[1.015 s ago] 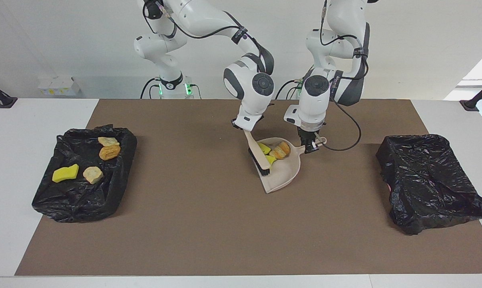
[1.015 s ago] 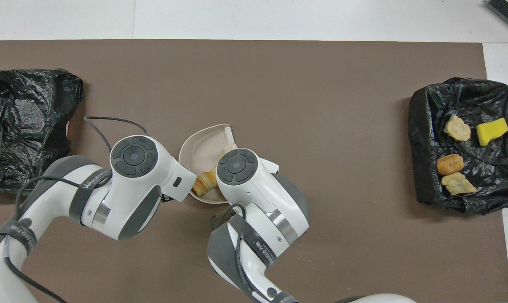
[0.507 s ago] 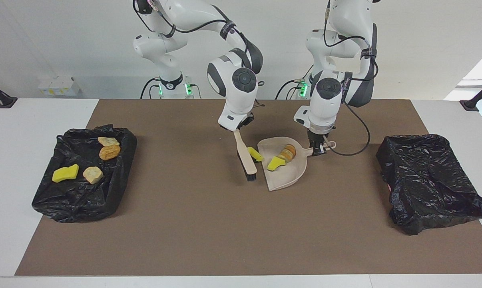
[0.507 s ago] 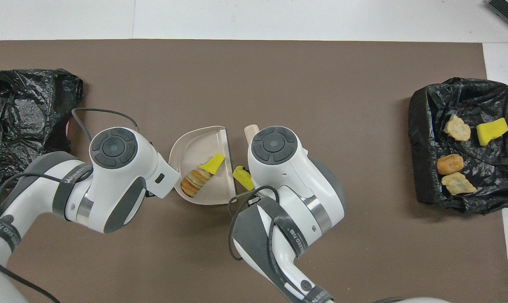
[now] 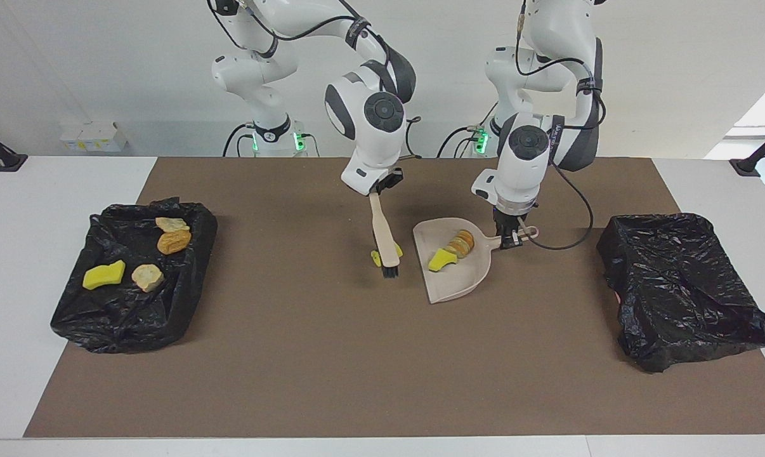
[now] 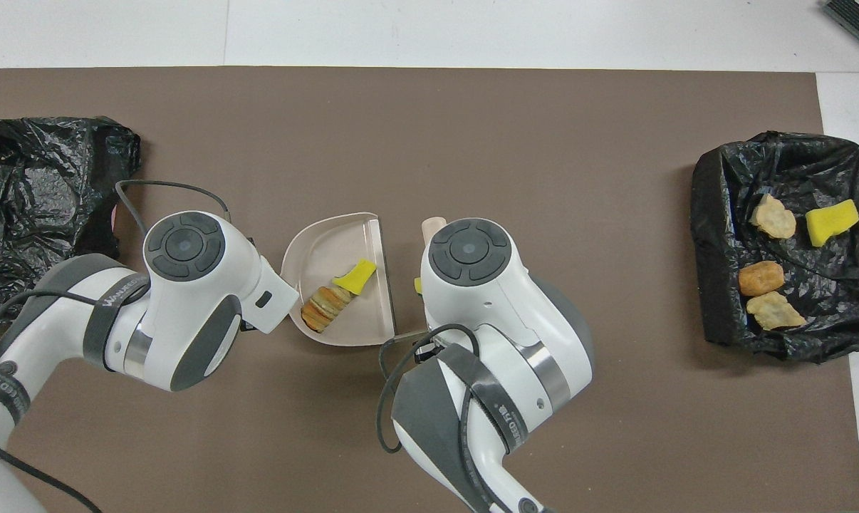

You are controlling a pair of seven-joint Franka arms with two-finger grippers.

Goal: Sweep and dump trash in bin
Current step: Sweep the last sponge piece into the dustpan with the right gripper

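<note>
My left gripper [image 5: 508,233] is shut on the handle of the beige dustpan [image 5: 453,279]. In the pan lie a yellow sponge chunk [image 5: 443,259] and an orange-striped piece [image 5: 462,242]; the overhead view also shows that chunk [image 6: 356,275] and the striped piece [image 6: 323,313]. My right gripper [image 5: 377,188] is shut on the brush [image 5: 384,236], which hangs bristles down beside the pan's open edge. A small yellow scrap [image 5: 375,257] lies on the mat by the bristles, outside the pan. Both wrists hide the grippers from above.
A black-bagged bin [image 5: 186,298] at the right arm's end of the table holds several scraps of trash [image 5: 103,274]. A second black-bagged bin [image 5: 680,285] sits at the left arm's end. A brown mat [image 5: 332,368] covers the table.
The brush pulled out of the dustpan toward the right arm's end. One yellow scrap came out with it onto the mat. The dustpan shifted toward the left arm's end.
</note>
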